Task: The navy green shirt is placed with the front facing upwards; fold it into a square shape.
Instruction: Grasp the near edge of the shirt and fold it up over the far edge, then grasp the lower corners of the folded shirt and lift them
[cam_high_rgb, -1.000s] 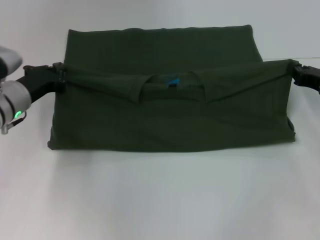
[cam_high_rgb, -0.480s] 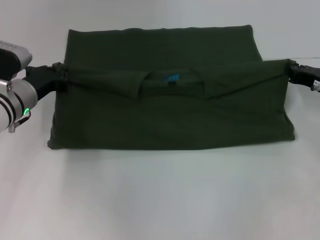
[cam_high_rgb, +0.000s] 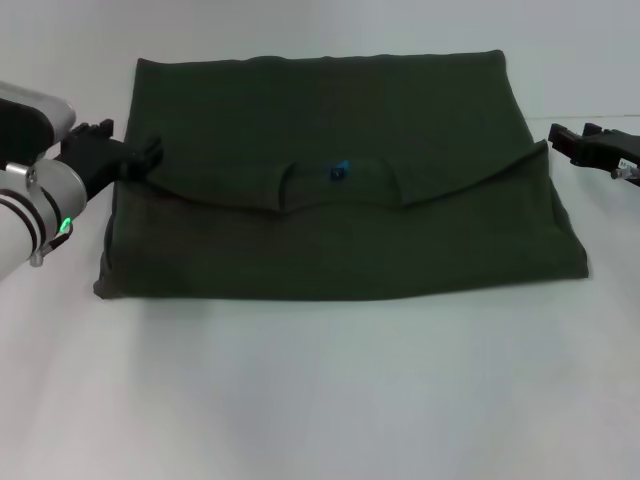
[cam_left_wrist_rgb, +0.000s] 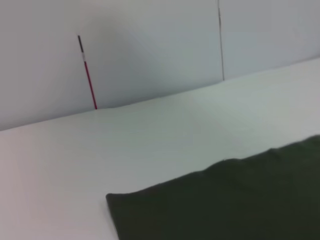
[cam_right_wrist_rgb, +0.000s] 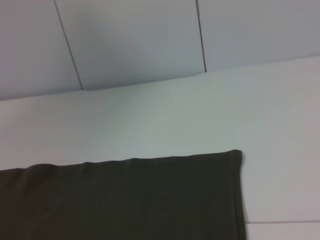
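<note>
Navy green shirt (cam_high_rgb: 340, 215) lay folded into wide rectangle, collar flap down. Left gripper (cam_high_rgb: 140, 158) and right gripper (cam_high_rgb: 556, 136) spread open, empty, beside its edges. Squaring fold remained.

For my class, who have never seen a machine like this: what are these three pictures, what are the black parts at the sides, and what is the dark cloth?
This is a two-armed robot. The wide picture comes from a camera on its head, looking down at a white table. The other two come from cameras on its wrists; each shows an edge of the cloth and the wall behind. The cloth is a navy green shirt, partly folded, with the collar and its blue label showing in the middle. The left gripper is at the shirt's left edge; the right gripper is just off its right edge. Both look open, holding nothing.
</note>
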